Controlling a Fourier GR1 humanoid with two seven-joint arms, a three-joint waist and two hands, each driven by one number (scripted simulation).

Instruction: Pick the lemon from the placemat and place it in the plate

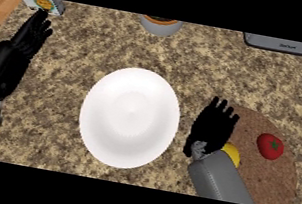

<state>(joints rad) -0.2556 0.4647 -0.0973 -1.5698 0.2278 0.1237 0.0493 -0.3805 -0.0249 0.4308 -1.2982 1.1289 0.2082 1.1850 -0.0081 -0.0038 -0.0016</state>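
A yellow lemon (231,154) lies on the round brown placemat (276,177) at the right, partly hidden behind my right wrist. My right hand (212,125) hovers at the placemat's left edge, just left of the lemon, fingers straight and pointing away from me, holding nothing. A red tomato (270,146) sits on the placemat to the lemon's right. The white plate (129,117) lies bare in the middle of the counter, left of my right hand. My left hand (29,37) rests open at the far left, fingers up.
Along the counter's far edge stand a small box (42,3) at the left, a pot-like container (159,25) in the middle and a grey appliance (282,45) at the right. Wooden floor shows beyond both side edges.
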